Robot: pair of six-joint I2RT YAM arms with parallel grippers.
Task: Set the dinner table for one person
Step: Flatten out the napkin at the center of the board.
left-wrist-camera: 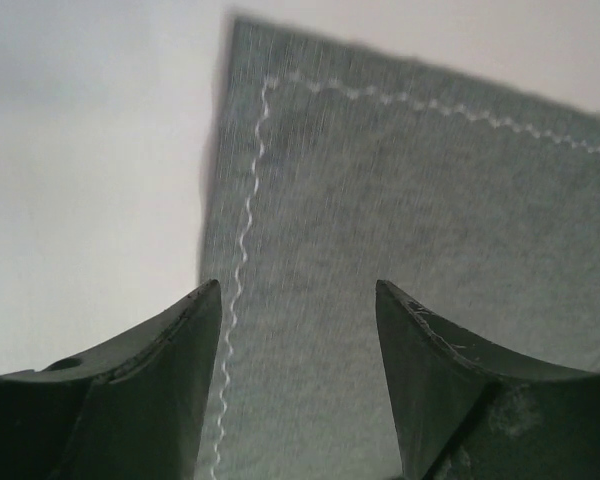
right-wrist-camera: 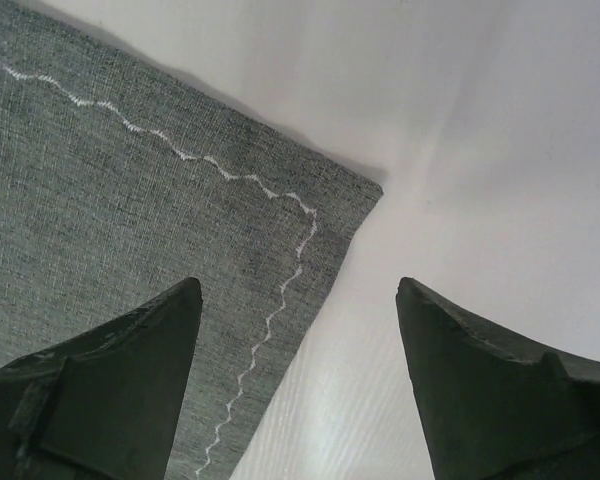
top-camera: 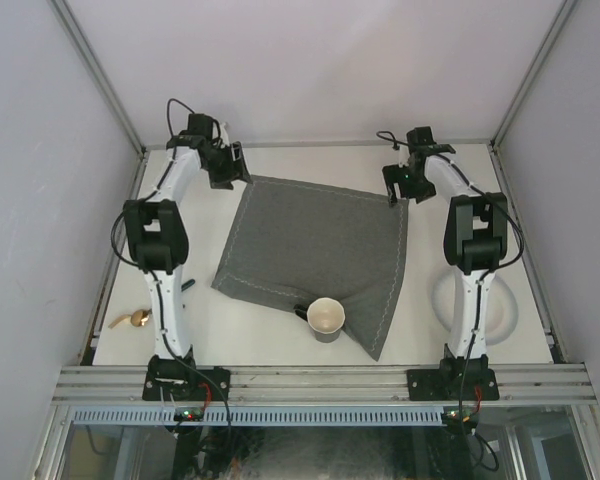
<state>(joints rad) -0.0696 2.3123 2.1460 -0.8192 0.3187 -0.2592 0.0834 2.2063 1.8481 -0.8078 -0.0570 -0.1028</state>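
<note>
Two pairs of jaws stand released and empty, each above a far corner of the grey mat, which lies askew on the bench. The bench is rigid and fixed, not for grasping; the mat looks soft and light, so pinch its corners. Only the top view shows you the cup on its near edge.

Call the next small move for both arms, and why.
Probably lift both clear of the grey placemat: the left gripper and right gripper sit over its far corners, jaws open, holding nothing. The mat lies on the dinner table.
</note>
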